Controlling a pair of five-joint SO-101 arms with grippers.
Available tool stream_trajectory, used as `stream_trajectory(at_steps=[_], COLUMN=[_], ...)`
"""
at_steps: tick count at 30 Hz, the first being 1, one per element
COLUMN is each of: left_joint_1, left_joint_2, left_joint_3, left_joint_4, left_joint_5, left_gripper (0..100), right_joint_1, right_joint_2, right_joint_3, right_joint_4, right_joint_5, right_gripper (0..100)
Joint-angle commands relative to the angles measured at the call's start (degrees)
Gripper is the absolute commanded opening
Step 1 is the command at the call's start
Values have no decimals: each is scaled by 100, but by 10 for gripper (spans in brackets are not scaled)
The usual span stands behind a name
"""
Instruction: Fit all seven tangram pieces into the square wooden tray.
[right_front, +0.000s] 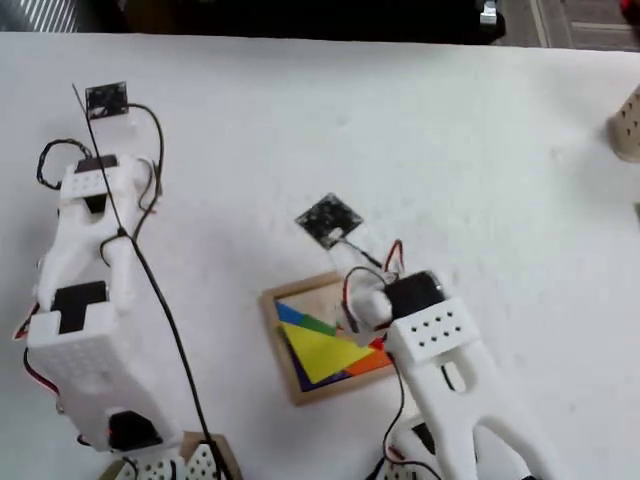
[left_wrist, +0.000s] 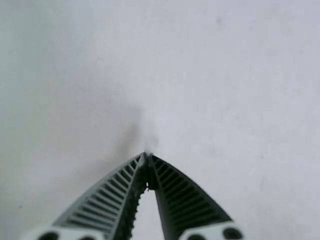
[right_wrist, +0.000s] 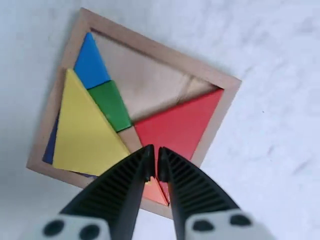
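Status: task part done.

The tray (right_wrist: 160, 52) lies on the white table (left_wrist: 225, 75), directly under the right arm. Six coloured pieces are counted inside it:
- blue triangle (right_wrist: 91, 62), in one corner
- green piece (right_wrist: 111, 105), touching the blue triangle
- large yellow triangle (right_wrist: 82, 130), along one side
- large red triangle (right_wrist: 182, 125), its point reaching the opposite corner
- orange piece (right_wrist: 152, 192), partly hidden behind the right gripper
- dark blue piece (right_wrist: 49, 147), only a sliver showing at the yellow triangle's edge

The yellow triangle appears to lie over the dark blue piece rather than beside it, so these two may not be seated flat. This cannot be confirmed.

Outstanding: a broad patch of bare tray floor (right_wrist: 150, 85) remains between the green piece, the red triangle and the far rim. In my judgement at least one piece is still to be placed, and the yellow and dark blue pair probably need reseating.

Right gripper (right_wrist: 155, 156): it hangs over the meeting point of the yellow, red and orange pieces. The jaws are drawn to a thin slit with nothing seen between them.

Left gripper (left_wrist: 148, 159): it is well apart from the tray, above bare table, with tips together and empty.

Markings: no brand, label or legible writing is found on the tray, the pieces or the table.
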Motion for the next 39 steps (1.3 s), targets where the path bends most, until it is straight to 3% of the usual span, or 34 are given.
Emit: stream_trajectory(at_steps=[1,6,10,16,18,24,28,32,39], left_joint_1=[435,796,1604,2589,3020,4057,5516,6536,7609], left_joint_2=[-92,-637,-1464,-3565,-4374,-6273,-6949,-7292,-7292], left_joint_3=[-26,334,1213,2927,3525,4563,4870,5099,5442], left_joint_4=[35,914,1275,1776,2127,2576,2927,2760,1952], left_joint_5=[-404,-510,-554,-580,-923,-1451,-1925,-1899,-985], left_gripper=[24,24,23,23,23,23,23,23,23], right_joint_1=[690,2246,3134,4620,4919,5077,5086,5112,5112], right_joint_2=[-154,-101,-119,-101,-145,-110,-101,-101,-101], right_joint_3=[-79,457,862,941,1125,1530,1538,1547,1547], right_joint_4=[-57,-690,-813,-752,-796,-1015,-1086,-1138,-1138], right_joint_5=[-193,-290,255,308,378,1029,1029,993,985], right_gripper=[18,20,18,18,20,21,21,21,21])
